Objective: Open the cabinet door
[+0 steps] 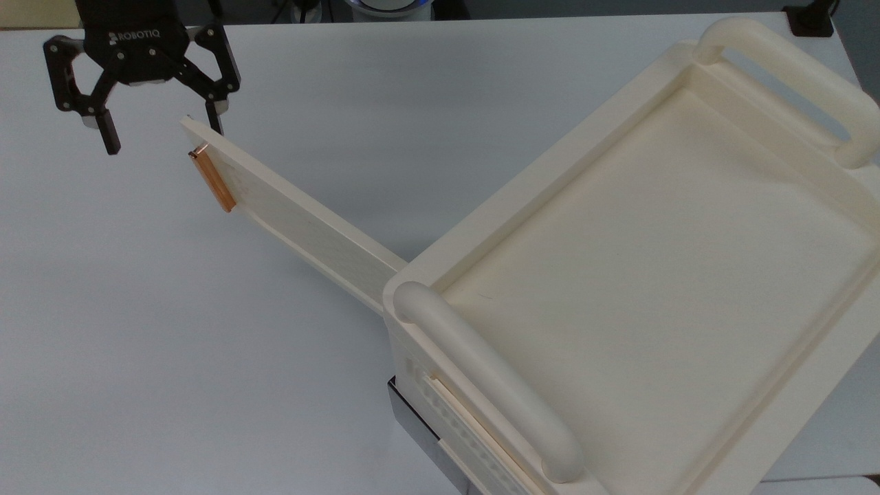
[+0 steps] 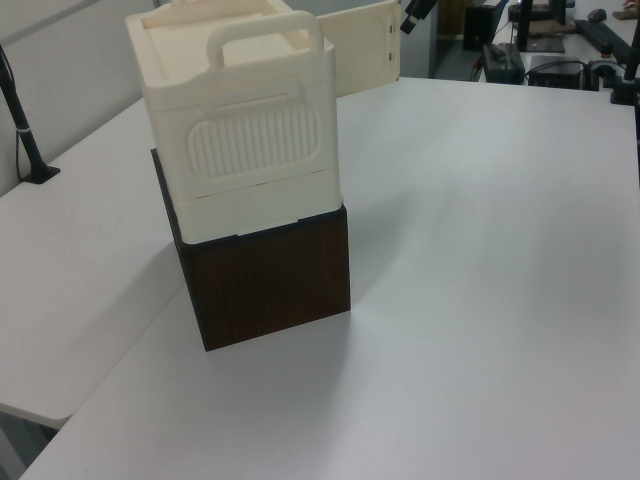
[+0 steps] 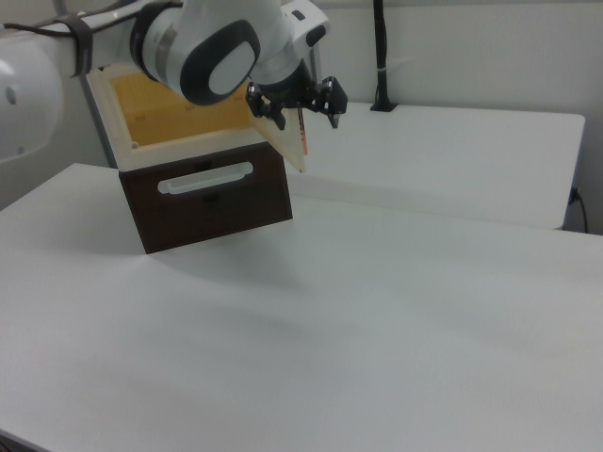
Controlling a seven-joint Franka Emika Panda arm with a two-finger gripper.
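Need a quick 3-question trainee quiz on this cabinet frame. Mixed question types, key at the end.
1. True or false: the cabinet door is swung out from the cabinet.
2. In the top view, the gripper is: A) clamped on the copper handle, B) open, one finger at the door's free end, C) resting in the cabinet's top tray.
3. Fill in: in the left view the cabinet sits on a dark ____ box.

Key: 1 true. 2 B. 3 brown.

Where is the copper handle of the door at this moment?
In the top view's upper left, the copper handle sits near the cabinet door's free end, just below the open gripper.
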